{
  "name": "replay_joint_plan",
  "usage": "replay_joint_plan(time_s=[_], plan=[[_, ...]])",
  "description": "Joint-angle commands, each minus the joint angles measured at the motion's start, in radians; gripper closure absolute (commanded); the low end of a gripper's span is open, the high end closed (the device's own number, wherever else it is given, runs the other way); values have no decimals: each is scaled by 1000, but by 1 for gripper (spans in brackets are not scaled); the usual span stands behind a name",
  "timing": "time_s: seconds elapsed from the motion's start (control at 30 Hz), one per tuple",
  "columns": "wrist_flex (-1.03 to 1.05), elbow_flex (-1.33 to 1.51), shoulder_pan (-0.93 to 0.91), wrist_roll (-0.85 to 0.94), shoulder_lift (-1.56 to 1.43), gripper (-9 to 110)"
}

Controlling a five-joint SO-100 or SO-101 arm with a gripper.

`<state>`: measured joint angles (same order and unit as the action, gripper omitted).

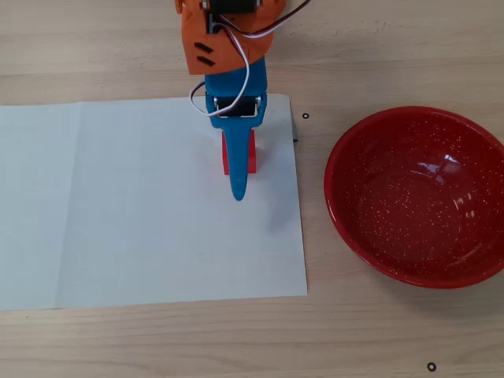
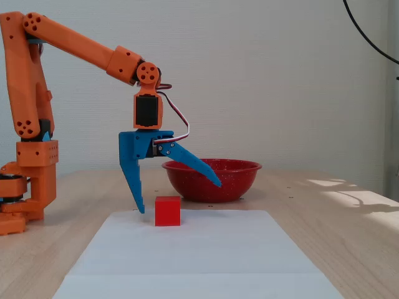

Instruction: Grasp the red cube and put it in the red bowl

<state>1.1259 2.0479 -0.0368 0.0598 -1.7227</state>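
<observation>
The red cube (image 2: 168,210) sits on a white paper sheet (image 2: 199,255). In the overhead view only slivers of the cube (image 1: 253,157) show beside the blue finger above it. My gripper (image 2: 181,198) is open and straddles the cube. One blue finger points straight down, with its tip near the sheet just left of the cube in the fixed view. The other finger slants up over and past it. The gripper (image 1: 239,165) hangs directly over the cube in the overhead view. The red bowl (image 1: 409,197) is empty, on the wooden table right of the sheet. In the fixed view the bowl (image 2: 237,180) stands behind the gripper.
The orange arm's base (image 2: 31,168) stands at the left in the fixed view. The paper sheet (image 1: 142,205) covers the left and middle of the table in the overhead view. Small black marks (image 1: 305,116) dot the wood.
</observation>
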Motion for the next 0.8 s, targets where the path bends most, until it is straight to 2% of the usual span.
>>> replay_joint_plan(time_s=[0.0, 0.77], plan=[[-17, -103, -2, 18, -29, 37], [-109, -69, -18, 44, 55, 41]])
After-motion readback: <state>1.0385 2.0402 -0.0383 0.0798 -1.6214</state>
